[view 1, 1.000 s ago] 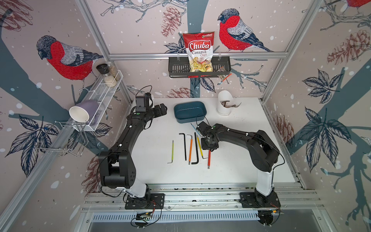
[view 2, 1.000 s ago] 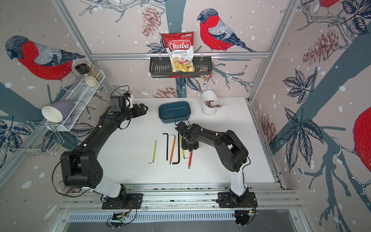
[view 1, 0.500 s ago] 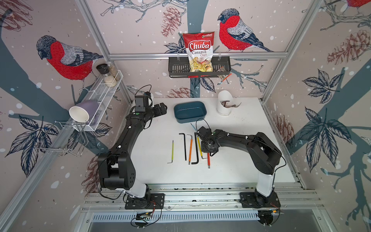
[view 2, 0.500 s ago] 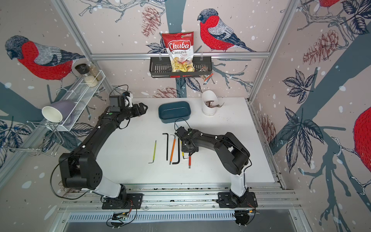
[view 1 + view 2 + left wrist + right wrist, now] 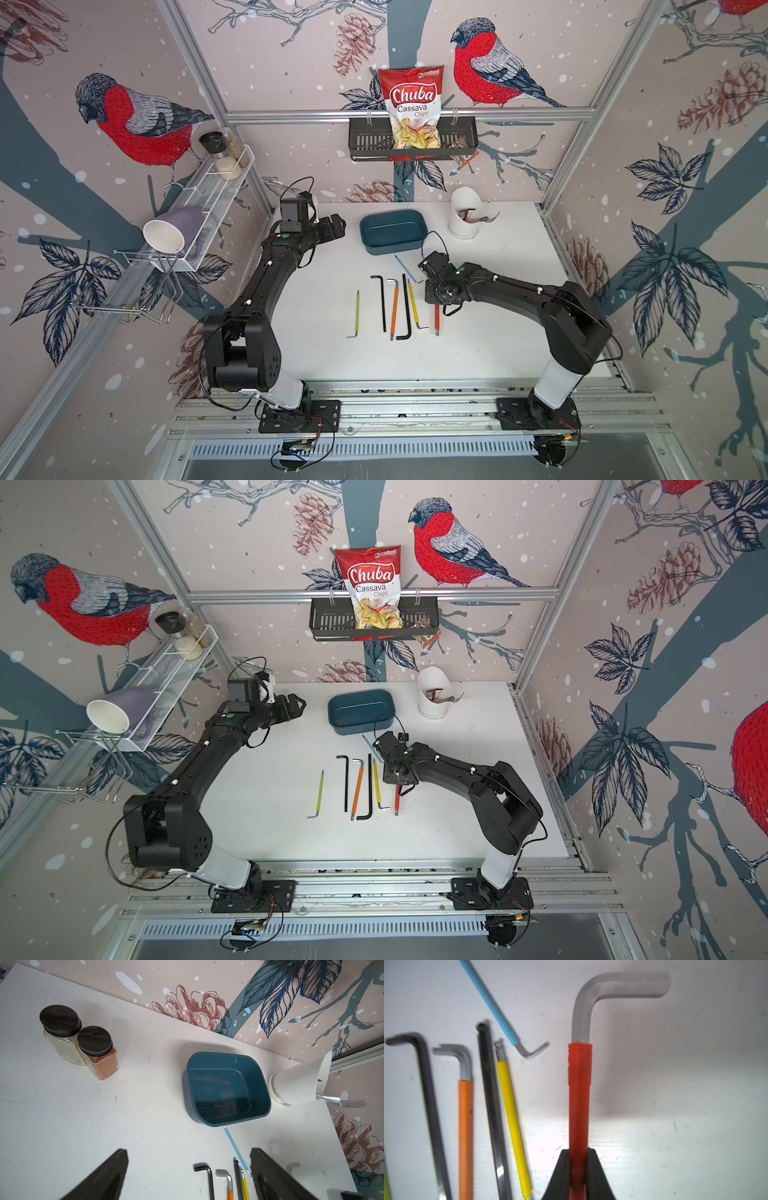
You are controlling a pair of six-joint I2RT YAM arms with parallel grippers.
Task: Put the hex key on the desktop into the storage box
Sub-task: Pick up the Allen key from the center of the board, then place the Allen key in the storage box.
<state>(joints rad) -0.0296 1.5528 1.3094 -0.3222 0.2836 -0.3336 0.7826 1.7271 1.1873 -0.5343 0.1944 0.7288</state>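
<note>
My right gripper (image 5: 578,1153) had its black tapered fingers pinched narrow on the red hex key (image 5: 579,1095), a smooth plastic sleeve over grey steel with an L-bend. It was at the end of the row on the matte white desktop (image 5: 498,332); whether it was lifted, I could not tell. The yellow key (image 5: 512,1115) lay near on one side, bare surface on the other. The glossy teal storage box (image 5: 390,248), round-cornered, stood apart behind. My left gripper (image 5: 188,1151) hung with fingers spread wide. The bag (image 5: 411,95) read "Chuba Cassava Chips".

White desktop (image 5: 478,353) is carrying a teal storage box (image 5: 392,248) and a white cup (image 5: 463,226) at far centre, with hex keys (image 5: 394,307) lying side by side mid-table.
</note>
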